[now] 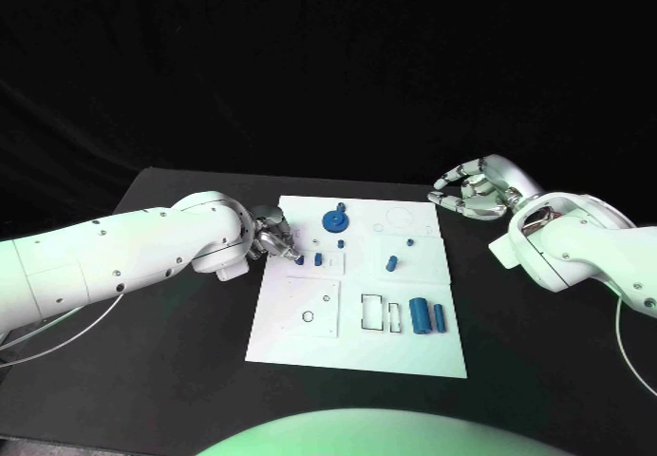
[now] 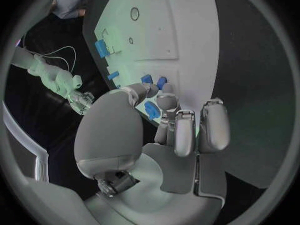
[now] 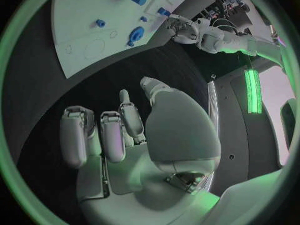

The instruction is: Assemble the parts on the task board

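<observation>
The white task board (image 1: pixel 359 337) lies mid-table. On it are a blue wheel-shaped part (image 1: pixel 335 221), small blue parts (image 1: pixel 318 257) (image 1: pixel 392 263) and two blue cylinders (image 1: pixel 419 316) near the front right. My left hand (image 1: pixel 278 239) hovers at the board's left edge beside two small parts (image 2: pixel 161 81), its fingers curled. A blue piece (image 2: pixel 152 110) shows between thumb and fingers; whether it is held is unclear. My right hand (image 1: pixel 473 193) hangs off the board's far right corner, loosely curled and holding nothing (image 3: pixel 125 130).
Outlined slots and round holes (image 1: pixel 309 316) mark the board's front half. Bare black table (image 1: pixel 164 361) surrounds the board. A cable (image 1: pixel 629 351) trails from the right arm at the table's right side.
</observation>
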